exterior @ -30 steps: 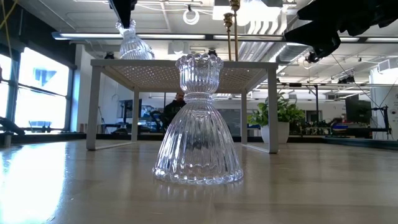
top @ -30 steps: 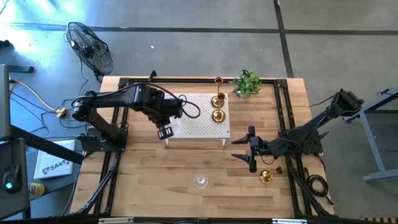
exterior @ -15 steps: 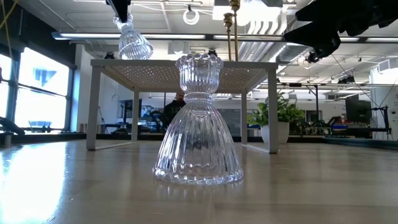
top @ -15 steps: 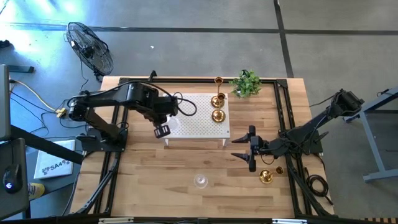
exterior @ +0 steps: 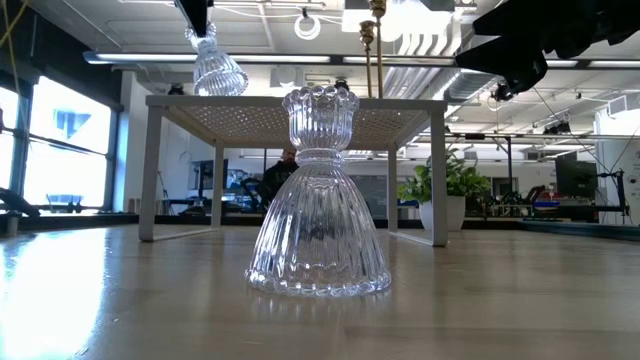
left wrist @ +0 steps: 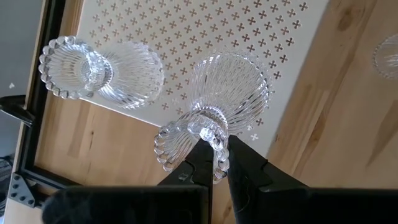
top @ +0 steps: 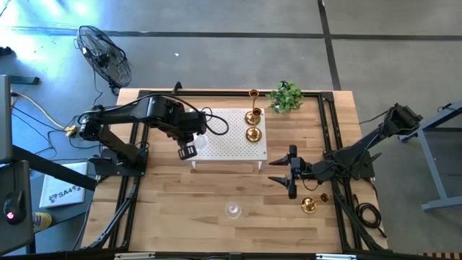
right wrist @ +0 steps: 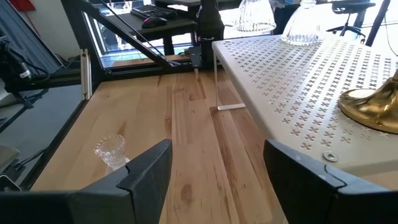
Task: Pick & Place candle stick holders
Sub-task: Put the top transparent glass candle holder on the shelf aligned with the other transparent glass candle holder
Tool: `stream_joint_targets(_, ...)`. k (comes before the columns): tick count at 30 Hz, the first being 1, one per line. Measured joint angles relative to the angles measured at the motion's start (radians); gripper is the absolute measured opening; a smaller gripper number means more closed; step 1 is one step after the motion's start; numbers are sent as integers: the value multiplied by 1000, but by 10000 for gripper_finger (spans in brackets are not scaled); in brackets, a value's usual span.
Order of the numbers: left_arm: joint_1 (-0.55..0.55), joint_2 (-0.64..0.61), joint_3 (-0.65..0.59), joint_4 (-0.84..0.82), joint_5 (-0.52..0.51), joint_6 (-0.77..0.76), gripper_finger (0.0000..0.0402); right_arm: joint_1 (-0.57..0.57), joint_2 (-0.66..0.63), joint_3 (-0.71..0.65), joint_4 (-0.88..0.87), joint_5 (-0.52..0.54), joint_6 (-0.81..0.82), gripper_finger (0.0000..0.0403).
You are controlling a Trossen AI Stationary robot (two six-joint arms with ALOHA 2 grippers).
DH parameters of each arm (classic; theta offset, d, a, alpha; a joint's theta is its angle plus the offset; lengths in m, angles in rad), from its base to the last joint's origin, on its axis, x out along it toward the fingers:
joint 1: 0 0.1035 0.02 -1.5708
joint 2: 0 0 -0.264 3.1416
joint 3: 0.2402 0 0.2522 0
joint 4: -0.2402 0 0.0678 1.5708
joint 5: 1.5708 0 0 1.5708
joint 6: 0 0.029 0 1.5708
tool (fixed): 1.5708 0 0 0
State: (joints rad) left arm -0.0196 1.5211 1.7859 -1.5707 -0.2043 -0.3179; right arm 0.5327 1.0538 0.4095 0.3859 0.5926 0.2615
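Note:
My left gripper (left wrist: 214, 149) is shut on a clear glass candle stick holder (exterior: 218, 65) over the near left corner of the white perforated platform (top: 231, 148). A second glass holder (left wrist: 93, 68) stands on its base on the platform by the left edge. Two gold holders (top: 253, 115) (top: 253, 134) stand on the platform's right part. Another glass holder (top: 232, 210) stands on the table near the front edge, close to the low camera (exterior: 318, 190). A gold holder (top: 309, 205) stands at the near right, beside my right gripper (top: 289, 173), which hangs open over the table. My left gripper pinches the beaded rim of the glass holder's small cup end (left wrist: 186, 140) between its two fingers. The fingers come from above, pointing steeply down. The holder hangs below them, tilted, its flared base (exterior: 222, 78) lowest and just above the platform's top.
A small green plant (top: 286, 96) stands at the far right of the table. Black frame rails (top: 130, 188) run along the table's sides. Bare wood lies between the platform and the front edge.
The glass holder in my left gripper hung upright with its base at the platform's top. It now hangs tilted and slightly higher, shifted a little toward the table's left edge along with the gripper.

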Motion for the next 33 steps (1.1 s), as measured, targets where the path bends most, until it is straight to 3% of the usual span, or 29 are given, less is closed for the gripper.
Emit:
stream_joint_targets(15, 0, 0, 0, 0, -4, 115, 17, 0, 0, 0, -2, -3, 27, 246)
stream_joint_targets(25, -1, -31, -124, 5, -63, 220, 17, -1, 0, 0, -1, 65, 75, 246)
stream_joint_targets(33, 0, -29, -129, -6, -70, 260, 17, -3, 0, 0, 2, 98, 79, 246)
